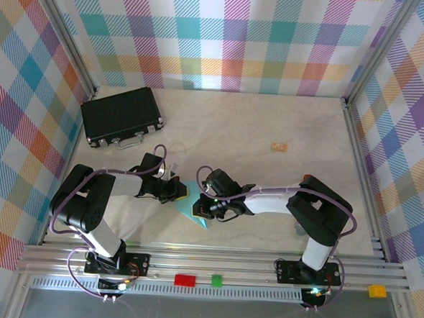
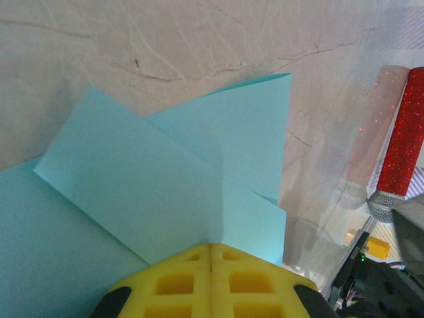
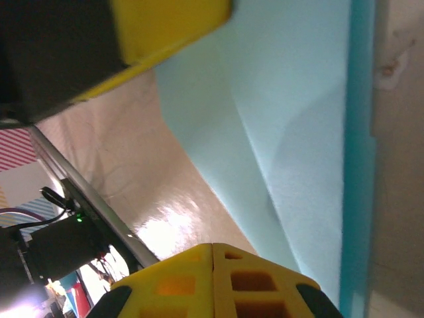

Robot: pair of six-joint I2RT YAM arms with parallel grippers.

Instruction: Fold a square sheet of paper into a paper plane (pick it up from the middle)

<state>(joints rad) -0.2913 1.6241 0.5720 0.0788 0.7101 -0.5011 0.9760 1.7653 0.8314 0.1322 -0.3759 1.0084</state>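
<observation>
The sheet of paper [image 1: 196, 214] [image 2: 165, 192] [image 3: 298, 132] lay on the pale surface [image 1: 283, 170], nearer the arms than the black case [image 1: 121, 116] and to its right in the top view. It was thin, light turquoise and partly folded, with one flap slanting across another layer along sharp straight creases. The left pincer [image 1: 177, 193] [image 2: 211, 255], jaws pressed together, sat at the paper's case-side edge. The right pincer [image 1: 209, 204] [image 3: 212, 255], likewise closed, was at the side away from the case. Whether either pinched the paper could not be told.

So the sheet of paper [image 1: 196, 214] is thin, plain, light turquoise-blue, and already partly folded. Flat angled flaps overlap each other with sharp creases. It's lying on the pale worktop [image 1: 271, 126] near the front edge, roughly mid-width.
</observation>
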